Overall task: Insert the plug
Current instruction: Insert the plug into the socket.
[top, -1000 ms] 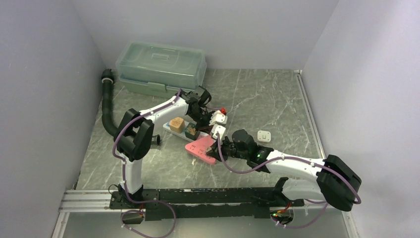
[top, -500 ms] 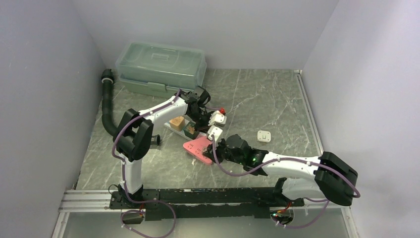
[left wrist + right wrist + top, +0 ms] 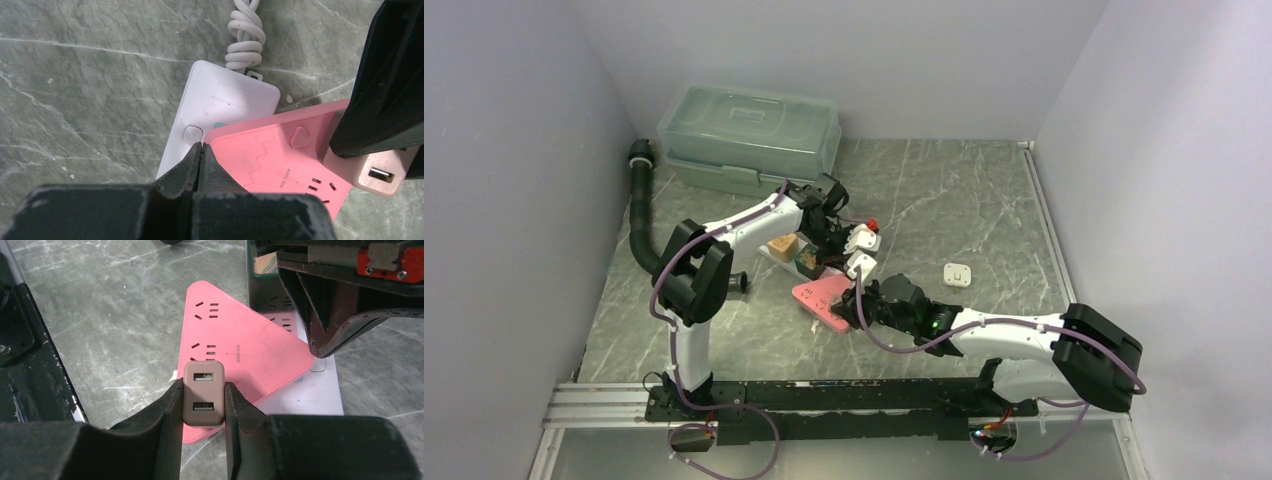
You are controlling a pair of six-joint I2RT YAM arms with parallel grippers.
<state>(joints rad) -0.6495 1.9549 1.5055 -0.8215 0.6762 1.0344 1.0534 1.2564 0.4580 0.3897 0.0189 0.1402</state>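
Observation:
A brownish-pink plug [image 3: 204, 400] with two USB ports is clamped between the fingers of my right gripper [image 3: 203, 388]. It hangs over the near corner of the pink triangular power strip [image 3: 235, 340], whose sockets face up. The strip lies partly on a white power strip [image 3: 215, 105] with a coiled cord. My left gripper [image 3: 200, 146] is shut with nothing in it, its tips at the pink strip's edge [image 3: 265, 155]. In the top view both grippers meet at the pink strip [image 3: 819, 295]. The plug [image 3: 372, 172] shows at the right of the left wrist view.
A translucent green box [image 3: 749, 135] stands at the back left, with a black hose [image 3: 639, 210] along the left wall. A small tray with blocks [image 3: 781, 250] lies by the left gripper. A white adapter [image 3: 958, 274] lies to the right.
My right arm has moved slightly left with the plug, still over the pink strip. The left arm has barely shifted.

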